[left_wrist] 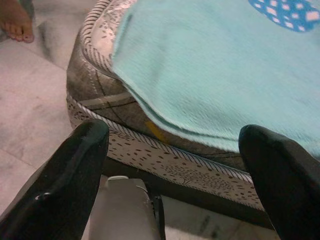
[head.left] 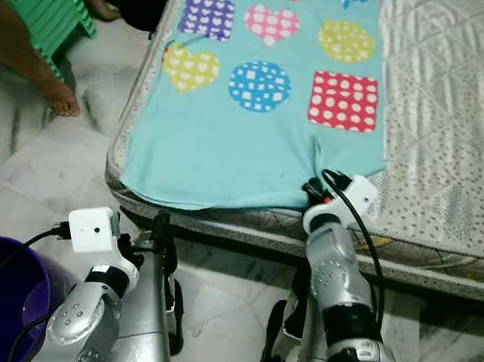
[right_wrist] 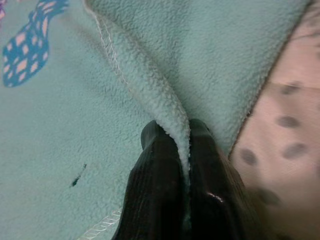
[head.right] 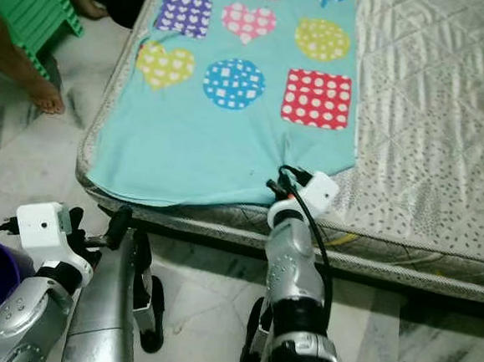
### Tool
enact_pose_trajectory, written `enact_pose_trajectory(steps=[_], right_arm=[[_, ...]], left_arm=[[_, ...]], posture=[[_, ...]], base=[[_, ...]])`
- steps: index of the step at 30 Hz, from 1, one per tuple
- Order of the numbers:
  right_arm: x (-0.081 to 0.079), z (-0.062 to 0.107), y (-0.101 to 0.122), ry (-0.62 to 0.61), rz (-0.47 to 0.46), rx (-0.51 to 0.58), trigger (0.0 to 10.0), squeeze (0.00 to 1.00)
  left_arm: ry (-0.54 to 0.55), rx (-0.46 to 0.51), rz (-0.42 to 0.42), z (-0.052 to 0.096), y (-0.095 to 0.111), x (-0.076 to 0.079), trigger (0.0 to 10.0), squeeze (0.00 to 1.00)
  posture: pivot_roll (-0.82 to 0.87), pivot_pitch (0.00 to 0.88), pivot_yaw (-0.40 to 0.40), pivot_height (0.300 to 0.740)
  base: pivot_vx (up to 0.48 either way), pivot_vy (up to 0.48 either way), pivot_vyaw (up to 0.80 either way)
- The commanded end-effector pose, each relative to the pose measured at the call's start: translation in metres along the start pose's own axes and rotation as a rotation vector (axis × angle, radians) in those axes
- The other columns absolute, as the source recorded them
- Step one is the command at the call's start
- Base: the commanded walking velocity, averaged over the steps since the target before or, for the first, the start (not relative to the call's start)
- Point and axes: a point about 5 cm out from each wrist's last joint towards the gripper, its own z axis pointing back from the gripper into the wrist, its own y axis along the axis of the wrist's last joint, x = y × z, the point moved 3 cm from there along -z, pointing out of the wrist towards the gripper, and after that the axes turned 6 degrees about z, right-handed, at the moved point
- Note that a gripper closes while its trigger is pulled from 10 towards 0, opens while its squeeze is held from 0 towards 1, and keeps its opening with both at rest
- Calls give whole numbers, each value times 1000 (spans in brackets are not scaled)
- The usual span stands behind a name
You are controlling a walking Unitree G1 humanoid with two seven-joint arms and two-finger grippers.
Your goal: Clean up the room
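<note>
A light turquoise fleece blanket (head.left: pixel 253 140) with coloured hearts, circles and squares lies spread on the mattress (head.left: pixel 445 163). My right gripper (right_wrist: pixel 182 135) is shut on a pinched fold of the blanket near its front edge, seen from above at the right arm's tip (head.left: pixel 315 191). My left gripper (left_wrist: pixel 175 145) stands open, low in front of the mattress's front left corner, with its black fingers (left_wrist: pixel 75 170) apart and nothing between them. The left arm (head.left: pixel 157 250) sits just below the bed edge.
A purple bucket (head.left: pixel 3 288) stands on the marble floor at my lower left. A green plastic stool (head.left: pixel 42 2) and a person's bare foot (head.left: pixel 60 95) are at the far left. The mattress's grey patterned side (left_wrist: pixel 165 160) runs across in front.
</note>
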Motion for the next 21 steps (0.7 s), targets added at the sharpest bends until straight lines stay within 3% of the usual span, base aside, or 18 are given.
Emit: enact_pose_trajectory(steps=[1, 2, 3, 4, 7, 8, 9, 17, 18, 19, 21], right_arm=[[4, 10, -14, -33, -57, -38, 0, 0], [2, 16, -11, -15, -74, -31, 0, 0], [2, 17, -10, -10, -78, -30, 4314, 0], [4, 20, -13, -25, -99, -47, 9255, 0], [10, 25, -21, -60, -153, -92, 10000, 0], [12, 27, -23, -60, -155, -103, 10000, 180], [13, 29, -25, -61, -152, -113, 10000, 1000], [8, 33, -24, 5, 48, -128, 10000, 1000], [7, 34, -23, 19, 94, -124, 10000, 467], [5, 35, -21, 45, 140, -120, 10000, 0], [5, 35, -19, 51, 181, -114, 10000, 0]], left_arm=[[16, -26, 6, 4, -6, -4, 10000, 0], [12, -31, 10, 4, -7, -3, 10000, 0], [11, -32, 11, 4, -7, -3, 10000, 0], [9, -34, 13, 4, -8, -3, 10000, 0], [5, -41, 19, 3, -10, -3, 10000, 0], [4, -44, 21, 3, -10, -2, 10000, 0], [1, -47, 22, 2, -11, -2, 10000, 0], [-19, -70, 28, 2, -12, 0, 10000, 0], [-20, -71, 27, 2, -12, 0, 10000, 0], [-21, -70, 26, 2, -12, 0, 10000, 0], [-21, -70, 26, 1, -11, 0, 10000, 0]], posture=[[98, 323, 3, 531], [96, 322, 3, 531], [96, 322, 3, 531], [86, 318, 7, 531], [82, 316, 9, 531], [83, 315, 11, 531], [83, 315, 12, 531], [88, 299, 11, 531], [89, 297, 11, 531], [89, 294, 11, 531], [88, 289, 12, 531]], base=[[0, 0, 0], [0, 0, 0], [0, 0, 0], [0, 0, 0], [0, 0, 0], [0, 0, 0], [0, 0, 0], [0, 0, 0], [0, 0, 0], [0, 0, 0], [0, 0, 0]])
